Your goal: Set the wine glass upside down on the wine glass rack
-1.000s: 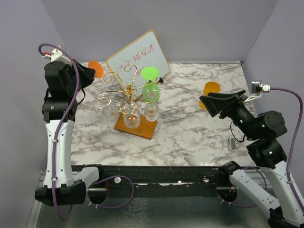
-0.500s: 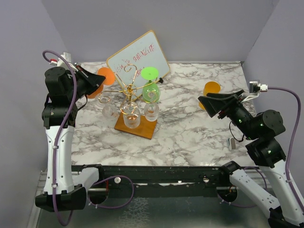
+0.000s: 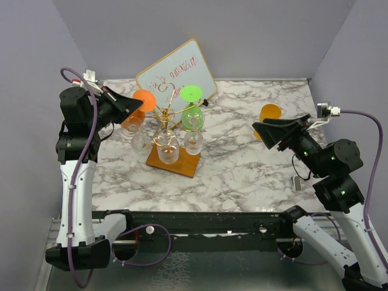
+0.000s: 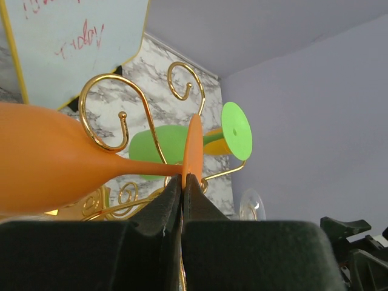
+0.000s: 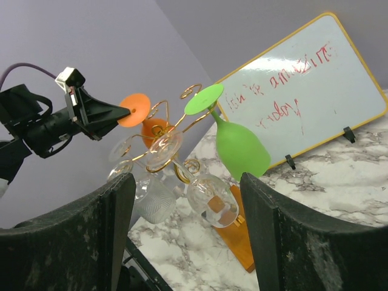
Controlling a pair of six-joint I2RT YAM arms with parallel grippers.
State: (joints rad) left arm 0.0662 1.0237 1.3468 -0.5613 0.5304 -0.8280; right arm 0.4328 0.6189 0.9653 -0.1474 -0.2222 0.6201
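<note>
The left claw (image 4: 183,182) is clenched on the edge of the flat orange foot of the wine glass (image 4: 48,160), pinching it edge-on between its dark fingers (image 4: 151,221). In the overhead view the wine glass is held in the air at the upper left of the frame, foot uppermost and bowl below, right against the left side of the wine glass rack (image 3: 162,121). In the left wrist view its stem crosses a gold curl (image 4: 112,76), but whether it sits inside that curl cannot be told. A green glass (image 3: 193,116) hangs upside down on the right of the rack, and clear glasses (image 3: 168,151) hang lower, above the wooden base (image 3: 182,165). A whiteboard (image 3: 176,76) leans behind. The right claw (image 3: 259,132), at the right of the frame, is released and holds nothing, high above the level of a second orange glass (image 3: 270,113) on the marbled table (image 3: 242,170).
</note>
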